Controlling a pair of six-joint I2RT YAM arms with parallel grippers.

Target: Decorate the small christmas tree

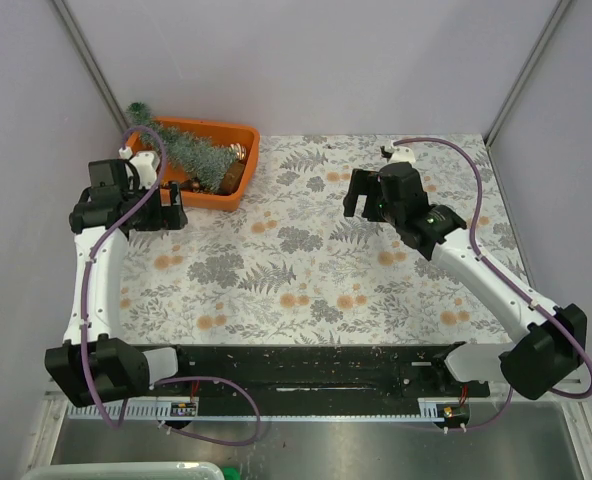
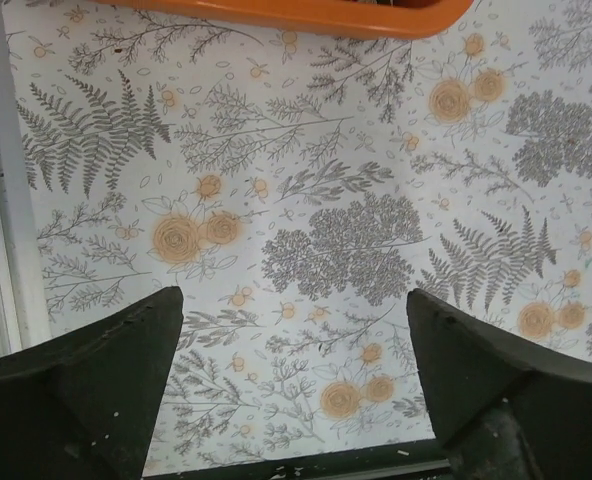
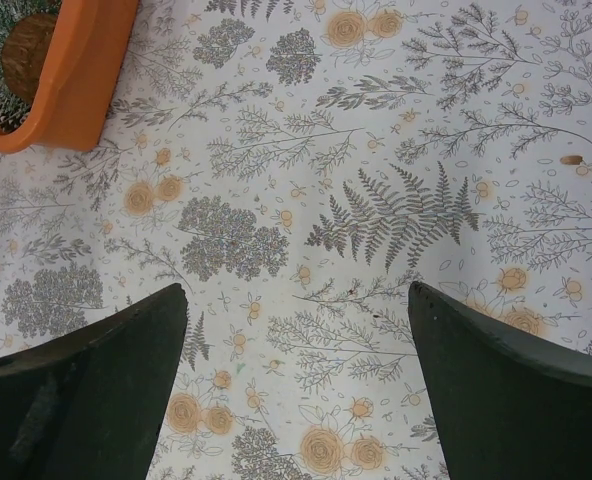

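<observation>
The small christmas tree (image 1: 184,150) lies on its side in the orange tray (image 1: 244,168) at the back left, its tip sticking out over the tray's left end. Its round brown base (image 3: 26,52) and needles show in the right wrist view's top left corner. A gold bauble (image 1: 238,152) lies in the tray beside it. My left gripper (image 1: 172,212) is open and empty, just in front of the tray's left part; the tray's rim (image 2: 306,17) is at the top of its wrist view. My right gripper (image 1: 362,196) is open and empty over the cloth, right of the tray.
A floral tablecloth (image 1: 306,250) covers the table. Grey walls close in at left, back and right. A black rail (image 1: 306,368) runs along the near edge between the arm bases. A small brown scrap (image 3: 572,159) lies on the cloth.
</observation>
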